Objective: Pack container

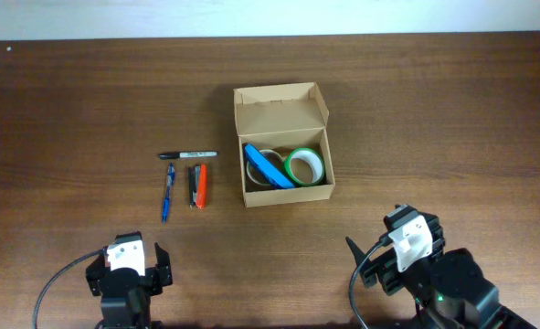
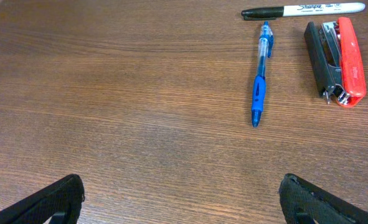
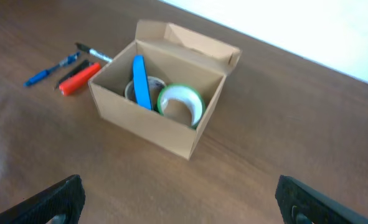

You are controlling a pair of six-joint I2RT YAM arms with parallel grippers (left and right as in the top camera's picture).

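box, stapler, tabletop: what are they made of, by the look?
Box: plain tan cardboard, matte, with a folded flap lid. Stapler: glossy orange-red top, likely plastic, over a black base, with bare metal showing at one end. Tabletop: dark brown wood grain, faint sheen; solid wood or laminate, can't tell.
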